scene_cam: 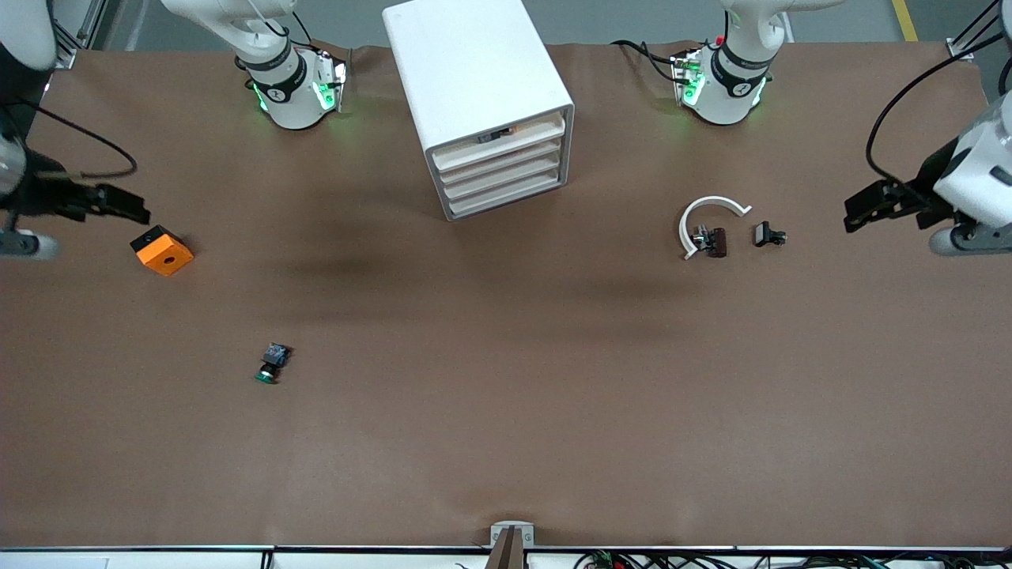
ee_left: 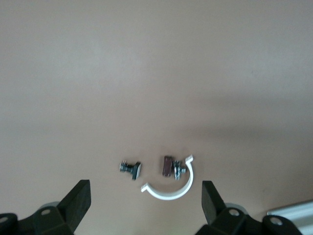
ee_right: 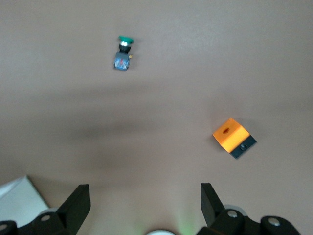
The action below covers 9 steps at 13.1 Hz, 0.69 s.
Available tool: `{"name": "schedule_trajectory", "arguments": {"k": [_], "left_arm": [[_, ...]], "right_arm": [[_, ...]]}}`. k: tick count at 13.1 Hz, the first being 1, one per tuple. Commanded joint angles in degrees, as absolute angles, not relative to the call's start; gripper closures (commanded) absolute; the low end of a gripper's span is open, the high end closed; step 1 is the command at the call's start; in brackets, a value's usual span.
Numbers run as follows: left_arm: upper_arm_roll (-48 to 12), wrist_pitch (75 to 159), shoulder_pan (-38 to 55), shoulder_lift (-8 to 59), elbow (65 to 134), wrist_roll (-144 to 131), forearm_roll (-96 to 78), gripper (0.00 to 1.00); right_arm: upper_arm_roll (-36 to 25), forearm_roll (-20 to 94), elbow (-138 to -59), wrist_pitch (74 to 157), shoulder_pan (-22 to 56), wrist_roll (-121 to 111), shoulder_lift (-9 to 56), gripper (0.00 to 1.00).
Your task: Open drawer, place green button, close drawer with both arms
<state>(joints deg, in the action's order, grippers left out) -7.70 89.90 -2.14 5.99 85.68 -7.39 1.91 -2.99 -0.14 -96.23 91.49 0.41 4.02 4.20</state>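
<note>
Lying nearest the front camera, the button [scene_cam: 273, 364] sits at the right arm's end of the table, long axis running toward the cabinet [scene_cam: 482, 103].
The right gripper [scene_cam: 130, 207] hangs wide and empty by the orange cube [scene_cam: 162, 250], much closer to the button than the left gripper [scene_cam: 858, 207], also wide; the drawer [scene_cam: 506, 178] is shut.

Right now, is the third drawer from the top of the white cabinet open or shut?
Shut. The third drawer sits level with the other drawer fronts of the cabinet; none sticks out.
</note>
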Motion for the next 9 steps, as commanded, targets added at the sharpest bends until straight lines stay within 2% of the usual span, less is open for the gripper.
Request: {"name": "schedule_trajectory", "arguments": {"k": [1,3,9], "left_arm": [[-8.0,92.8,-1.8,8.6,83.8,-12.5,1.8,0.00],[-8.2,93.0,-0.2,10.7,83.8,-21.3,0.1,0.00],[-8.3,93.1,6.9,18.1,83.8,-49.1,-2.3,0.00]], "right_arm": [[-2.5,0.0,-106.0,103.4,1.7,10.4,4.0,0.00],[-2.5,0.0,-108.5,109.8,2.5,13.9,6.9,0.00],[-2.5,0.3,-108.5,124.4,3.5,16.7,18.8,0.00]]}}
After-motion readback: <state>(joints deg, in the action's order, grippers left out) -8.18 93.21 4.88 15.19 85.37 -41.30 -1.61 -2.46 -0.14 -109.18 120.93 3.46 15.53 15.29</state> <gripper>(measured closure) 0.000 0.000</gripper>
